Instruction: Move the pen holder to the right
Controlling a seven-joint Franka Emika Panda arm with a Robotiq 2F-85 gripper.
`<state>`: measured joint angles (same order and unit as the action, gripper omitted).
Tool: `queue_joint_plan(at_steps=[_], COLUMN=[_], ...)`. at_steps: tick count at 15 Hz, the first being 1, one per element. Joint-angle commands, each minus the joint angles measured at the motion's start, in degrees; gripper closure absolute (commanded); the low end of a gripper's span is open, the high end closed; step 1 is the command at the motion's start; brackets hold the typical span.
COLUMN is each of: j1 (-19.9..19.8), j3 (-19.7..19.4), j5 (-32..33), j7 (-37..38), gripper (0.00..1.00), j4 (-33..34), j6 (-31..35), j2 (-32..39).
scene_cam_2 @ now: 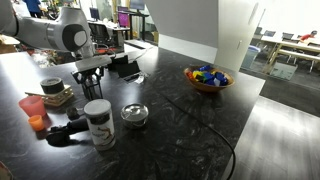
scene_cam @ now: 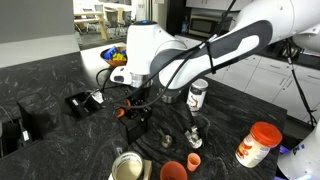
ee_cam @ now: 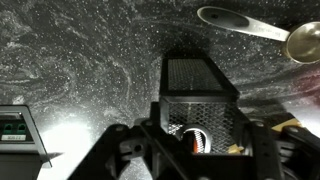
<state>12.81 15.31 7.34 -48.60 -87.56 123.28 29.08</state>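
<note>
The pen holder (ee_cam: 200, 95) is a black wire-mesh cup with orange-handled scissors (ee_cam: 200, 140) inside. In the wrist view it sits right between my gripper's (ee_cam: 200, 150) two fingers, which press against its left and right sides. In both exterior views the gripper (scene_cam: 135, 97) (scene_cam_2: 92, 72) comes down from above over the pen holder (scene_cam: 137, 112) (scene_cam_2: 95, 88), which stands on the dark marbled counter (scene_cam: 60, 140). An orange scissor handle (scene_cam: 122, 112) sticks out at its side.
A flat black box with a white label (scene_cam: 80, 101) (ee_cam: 15, 128) lies close by. An orange cup (scene_cam: 173, 170), a metal tin (scene_cam: 125, 166), a white jar (scene_cam: 197, 95), an orange-lidded bottle (scene_cam: 258, 143), a toy bowl (scene_cam_2: 207, 78) and metal spoons (ee_cam: 255, 28) stand around.
</note>
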Motion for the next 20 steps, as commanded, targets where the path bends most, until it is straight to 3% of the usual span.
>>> queue_joint_plan(at_steps=[1,9,12,20], j1=[-0.7,-3.0,-3.2,-2.7], j3=[-0.3,-1.9,-3.5,-7.0], j5=[-1.2,-3.3,-2.7,-1.4], j7=[1.0,8.7,15.5,39.0], gripper=[0.60,0.60,0.60,0.60], j4=[0.7,1.9,0.6,-6.6], j6=[-0.7,-3.6,-5.5,-2.2], j2=[-0.7,-3.9,-6.1,-11.6])
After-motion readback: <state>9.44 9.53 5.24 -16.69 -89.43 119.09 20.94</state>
